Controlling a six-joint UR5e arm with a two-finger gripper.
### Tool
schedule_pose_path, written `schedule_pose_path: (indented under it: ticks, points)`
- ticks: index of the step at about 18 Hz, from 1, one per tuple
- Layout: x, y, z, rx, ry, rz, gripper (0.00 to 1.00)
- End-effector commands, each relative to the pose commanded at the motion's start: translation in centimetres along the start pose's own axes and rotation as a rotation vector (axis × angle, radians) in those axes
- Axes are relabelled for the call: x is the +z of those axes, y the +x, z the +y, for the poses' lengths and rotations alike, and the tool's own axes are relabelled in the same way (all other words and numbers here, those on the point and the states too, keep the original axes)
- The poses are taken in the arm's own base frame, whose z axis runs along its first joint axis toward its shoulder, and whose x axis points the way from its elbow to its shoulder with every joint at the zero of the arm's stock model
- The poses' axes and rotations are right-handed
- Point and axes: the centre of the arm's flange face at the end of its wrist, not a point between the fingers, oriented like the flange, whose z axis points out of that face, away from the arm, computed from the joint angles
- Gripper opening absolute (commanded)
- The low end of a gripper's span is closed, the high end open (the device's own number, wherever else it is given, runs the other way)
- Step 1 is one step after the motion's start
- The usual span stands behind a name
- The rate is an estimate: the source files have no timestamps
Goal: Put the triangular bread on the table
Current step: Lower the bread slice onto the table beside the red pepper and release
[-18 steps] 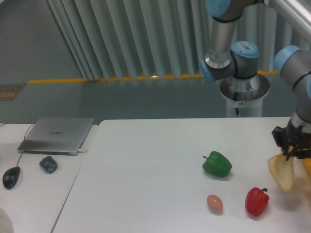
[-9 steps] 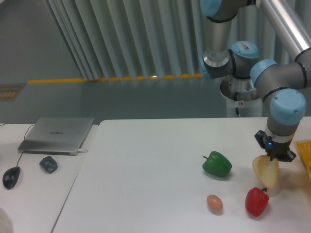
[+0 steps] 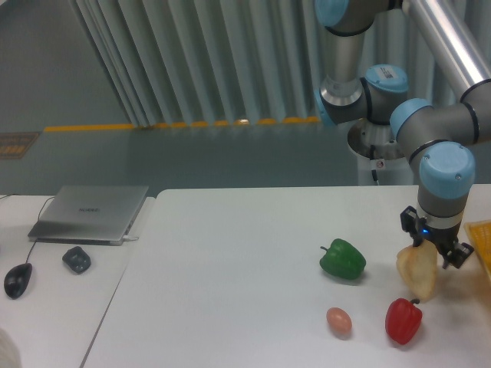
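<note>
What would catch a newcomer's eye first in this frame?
Most likely the gripper at the right side of the table, its fingers open, letting go of the triangular bread beside the red pepper. Next come the green pepper to the left of the bread and the small egg-shaped thing beside the red pepper. Far left, a closed laptop lies on a separate desk.

Grey floor [image 3: 153, 157] with a yellow stripe [image 3: 176, 124] runs beneath pale vertical blinds [image 3: 199, 57].
</note>
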Motion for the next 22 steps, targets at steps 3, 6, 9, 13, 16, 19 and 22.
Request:
schedule_pose_path:
  ticks: [3, 6, 9, 13, 16, 19, 22]
  points:
    - [-0.7, 0.0, 0.0, -0.001, 0.007, -0.015, 1.00]
    - [-0.6, 0.1, 0.0, -0.001, 0.004, -0.016, 1.00]
    - [-1.2, -0.2, 0.1, -0.018, 0.017, -0.029, 1.00]
    - [-2.1, -1.5, 1.1, -0.067, 0.067, -0.062, 1.00]
    - [-2.2, -3.5, 2.7, -0.243, 0.097, -0.082, 1.00]
    - [-2.1, -5.5, 4.2, -0.293, 0.132, -0.115, 1.00]
    - [-2.8, -6.6, 4.4, -0.347, 0.177, -0.161, 1.00]
